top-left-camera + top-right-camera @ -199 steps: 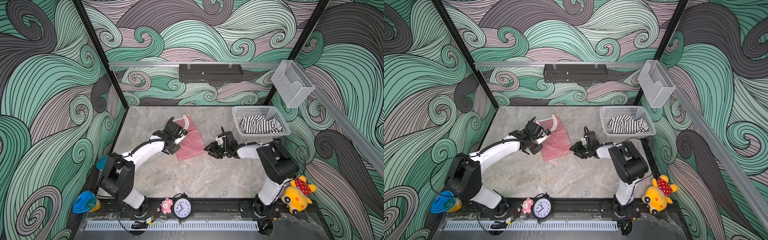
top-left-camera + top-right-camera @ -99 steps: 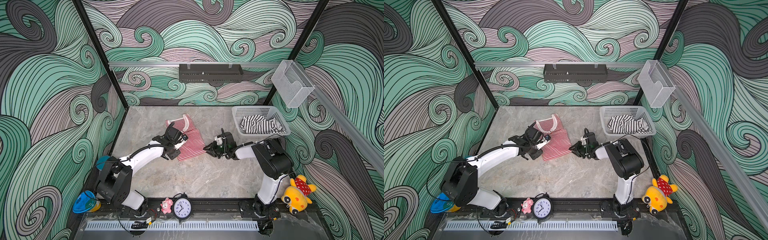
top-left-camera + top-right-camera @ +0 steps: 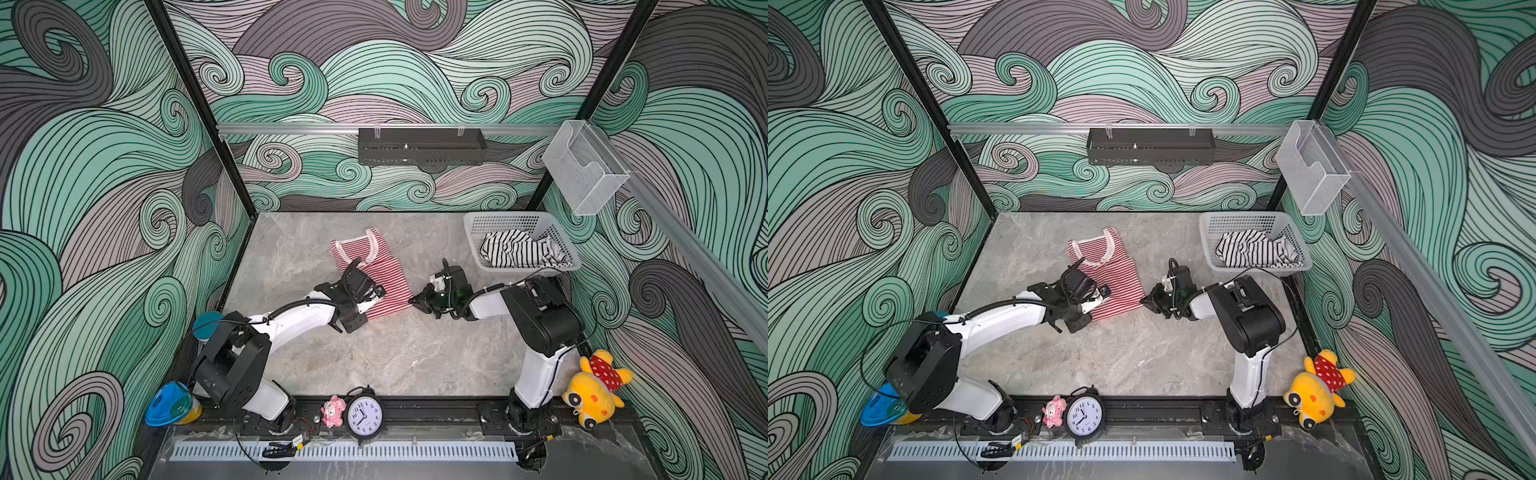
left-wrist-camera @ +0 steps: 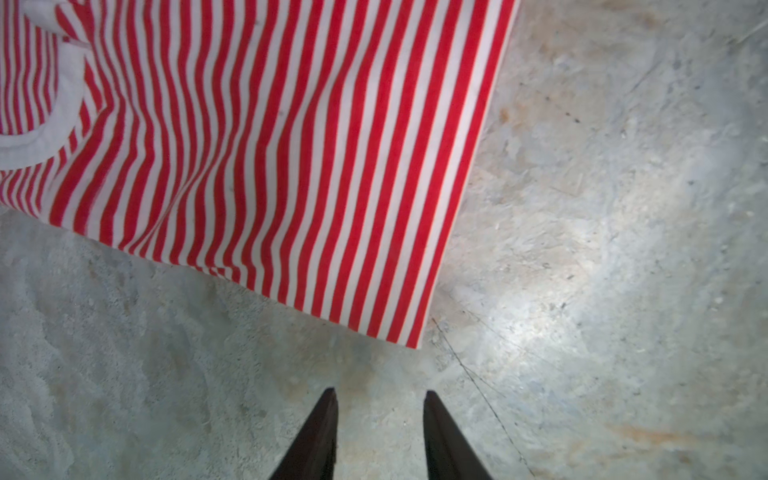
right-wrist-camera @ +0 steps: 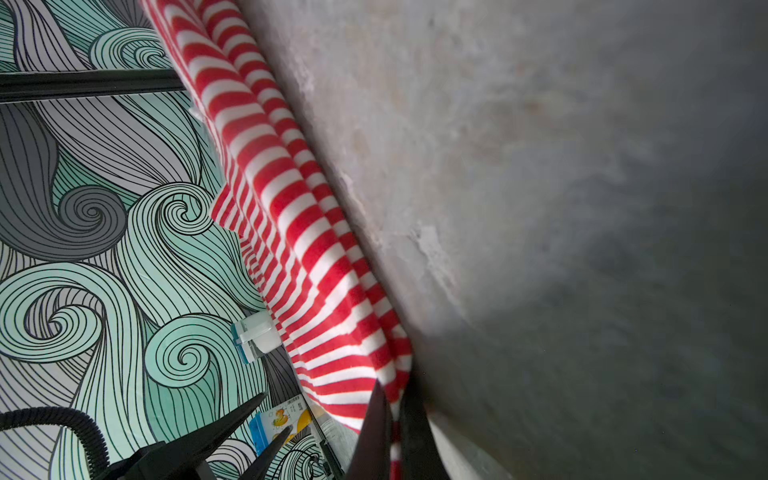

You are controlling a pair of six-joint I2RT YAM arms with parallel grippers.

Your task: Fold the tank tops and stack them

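Observation:
The red-and-white tank top (image 3: 376, 266) (image 3: 1113, 270) lies flat mid-table, neck toward the back wall. My right gripper (image 5: 395, 390) (image 3: 413, 300) (image 3: 1144, 300) sits low at the hem's right corner and is shut on that corner, with striped cloth pinched between its fingers. My left gripper (image 4: 378, 392) (image 3: 353, 322) (image 3: 1073, 324) is open and holds nothing; it hovers over bare table just off the hem's left corner (image 4: 415, 340). The black-and-white tank top (image 3: 515, 251) (image 3: 1254, 249) lies crumpled in the white basket (image 3: 498, 218) (image 3: 1233, 218) at the back right.
Along the front rail stand a clock (image 3: 365, 415) and a small pink toy (image 3: 332, 411). A yellow plush (image 3: 594, 390) sits at the front right and a blue bowl (image 3: 170, 405) at the front left. A clear box (image 3: 582, 166) hangs on the right wall.
My right gripper has closed onto the hem's right corner. My left gripper has moved along the tank top's left side toward the front, down to the hem corner.

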